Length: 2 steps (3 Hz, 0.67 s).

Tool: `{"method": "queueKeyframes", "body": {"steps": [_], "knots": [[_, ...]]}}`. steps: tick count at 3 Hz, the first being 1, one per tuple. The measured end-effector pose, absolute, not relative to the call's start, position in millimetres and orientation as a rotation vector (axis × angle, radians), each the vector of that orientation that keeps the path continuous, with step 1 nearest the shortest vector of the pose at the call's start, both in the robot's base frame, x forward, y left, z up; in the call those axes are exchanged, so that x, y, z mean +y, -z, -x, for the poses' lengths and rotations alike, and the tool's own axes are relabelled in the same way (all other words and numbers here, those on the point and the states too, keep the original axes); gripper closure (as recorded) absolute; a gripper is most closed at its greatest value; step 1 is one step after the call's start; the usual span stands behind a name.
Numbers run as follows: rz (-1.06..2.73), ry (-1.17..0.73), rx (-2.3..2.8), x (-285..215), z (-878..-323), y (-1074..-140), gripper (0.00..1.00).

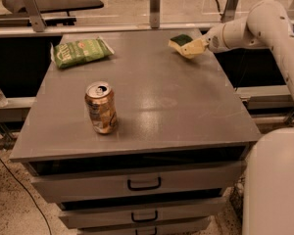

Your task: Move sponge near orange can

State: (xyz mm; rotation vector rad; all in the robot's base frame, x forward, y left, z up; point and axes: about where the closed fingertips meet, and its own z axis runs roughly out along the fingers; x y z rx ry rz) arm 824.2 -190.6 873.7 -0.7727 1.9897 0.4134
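Note:
The sponge, dark green on top with pale yellow foam below, is at the far right of the grey tabletop. It is tilted and held slightly off the surface. My gripper reaches in from the right and is shut on the sponge's right end. The orange can stands upright near the front left of the table, well away from the sponge and gripper, with its silver pull-tab top showing.
A green chip bag lies at the far left of the table. Drawers sit below the front edge. Metal rails and posts run behind the table. My white arm and base fill the right side.

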Motion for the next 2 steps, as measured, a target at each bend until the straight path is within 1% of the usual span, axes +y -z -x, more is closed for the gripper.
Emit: {"method": "queueKeyframes", "body": {"steps": [1, 2], "knots": [[1.028, -0.406, 1.975, -152.2, -789.3, -890.8, 1.00], [1.126, -0.435, 1.993, -144.5, -770.2, -885.0, 1.00]]}}
